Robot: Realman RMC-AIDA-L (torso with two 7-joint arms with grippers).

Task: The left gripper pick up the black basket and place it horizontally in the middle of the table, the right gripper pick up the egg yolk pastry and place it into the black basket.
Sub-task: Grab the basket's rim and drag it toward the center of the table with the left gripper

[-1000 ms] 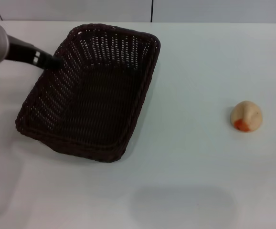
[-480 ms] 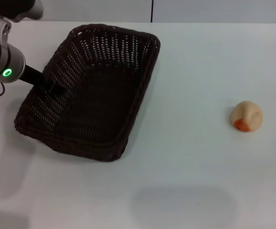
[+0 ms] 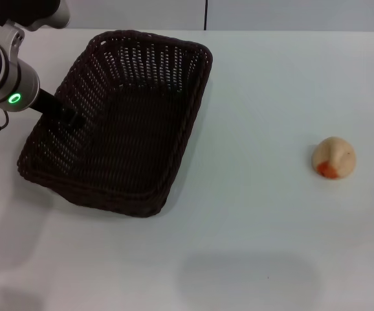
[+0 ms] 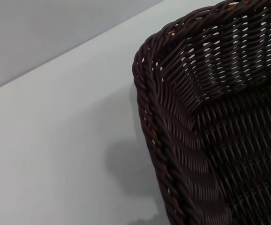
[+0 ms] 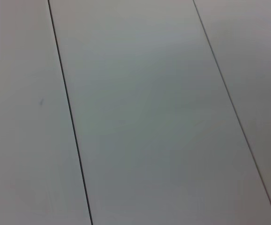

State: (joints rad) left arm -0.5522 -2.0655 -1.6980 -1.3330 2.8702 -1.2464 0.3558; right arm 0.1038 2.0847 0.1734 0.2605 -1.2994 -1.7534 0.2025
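The black basket lies at a slant on the left half of the white table, its long side running from near left to far right. My left gripper is at the middle of the basket's left wall, its black finger over the rim, not yet shut on that wall. The left wrist view shows a rounded corner of the basket close up. The egg yolk pastry sits alone on the table at the right, orange patch toward me, far from the basket. My right gripper is out of view.
A shadow falls on the table near the front middle. The table's far edge meets a pale wall with a dark seam. The right wrist view shows only pale panels with dark seams.
My left gripper moved down at the basket's left rim. The basket has shifted slightly to the left with it.
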